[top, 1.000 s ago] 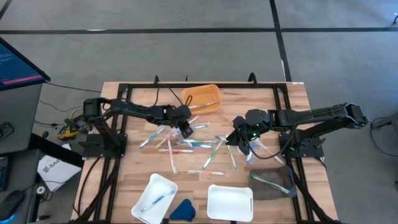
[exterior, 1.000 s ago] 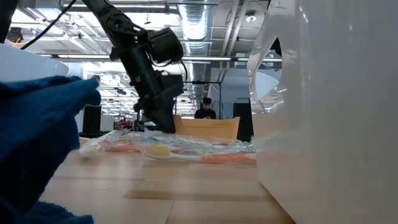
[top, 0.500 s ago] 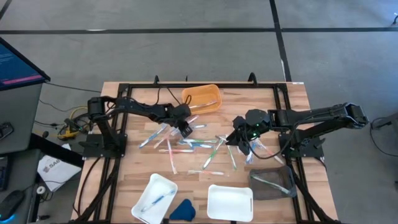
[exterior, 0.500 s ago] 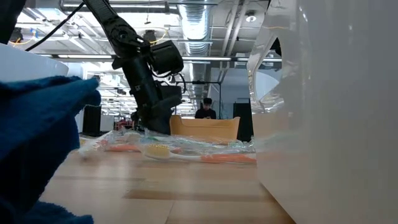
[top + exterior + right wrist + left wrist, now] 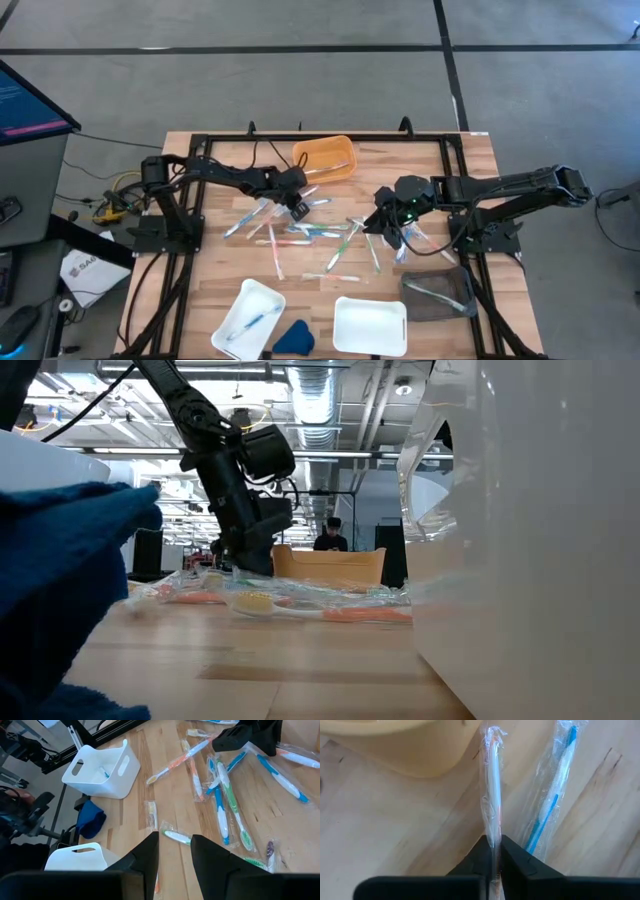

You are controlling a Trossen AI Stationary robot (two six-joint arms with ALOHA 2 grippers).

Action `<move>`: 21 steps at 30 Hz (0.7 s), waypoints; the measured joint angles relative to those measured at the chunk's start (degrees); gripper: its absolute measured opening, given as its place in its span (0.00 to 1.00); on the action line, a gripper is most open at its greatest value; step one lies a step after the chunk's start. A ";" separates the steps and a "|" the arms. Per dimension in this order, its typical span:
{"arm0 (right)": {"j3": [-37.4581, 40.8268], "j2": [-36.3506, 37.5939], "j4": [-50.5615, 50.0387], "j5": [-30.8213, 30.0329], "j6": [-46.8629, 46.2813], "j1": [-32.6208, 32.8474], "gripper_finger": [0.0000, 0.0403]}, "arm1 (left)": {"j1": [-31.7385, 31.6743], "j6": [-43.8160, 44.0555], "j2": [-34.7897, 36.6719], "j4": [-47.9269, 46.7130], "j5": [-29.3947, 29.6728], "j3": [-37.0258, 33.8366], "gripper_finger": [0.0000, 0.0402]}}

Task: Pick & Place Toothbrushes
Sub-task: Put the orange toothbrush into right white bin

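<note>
No legible writing found. Left gripper [image 5: 492,851] clamped on a wrapped toothbrush [image 5: 492,785] beside orange bin [image 5: 400,745], partly cropped. Right gripper [image 5: 173,847] parted, empty, above scattered toothbrushes [image 5: 225,795].

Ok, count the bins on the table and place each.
4: orange bin at the far edge; white bin near-left; second white bin near-centre; dark bin near-right.

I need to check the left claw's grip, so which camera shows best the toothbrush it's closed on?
The left wrist view: the wrapped orange toothbrush sits pinched in the shut left claw, beside the orange bin. The high view shows only the claw among scattered brushes; the low view hides the grip; the right wrist view sees it distantly.
</note>
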State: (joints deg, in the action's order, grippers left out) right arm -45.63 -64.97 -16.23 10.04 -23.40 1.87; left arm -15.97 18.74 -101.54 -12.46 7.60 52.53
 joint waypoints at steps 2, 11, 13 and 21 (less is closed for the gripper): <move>0.00 0.00 0.00 0.00 -0.01 0.01 0.27 | -0.02 0.00 0.24 0.13 0.00 0.08 0.04; 0.00 0.02 0.00 0.01 -0.02 0.00 0.27 | 0.92 1.15 3.44 -0.98 0.02 0.55 0.02; 0.00 0.02 0.04 0.00 -0.02 0.00 0.27 | 1.65 1.22 4.92 -1.49 0.04 0.55 0.03; 0.00 0.02 0.02 0.02 -0.02 0.04 0.27 | 7.25 1.20 10.85 -2.09 0.07 0.55 0.03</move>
State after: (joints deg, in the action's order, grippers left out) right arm -45.63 -64.95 -16.21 10.07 -23.42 1.91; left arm -8.72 19.94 -90.69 -14.55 7.66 53.08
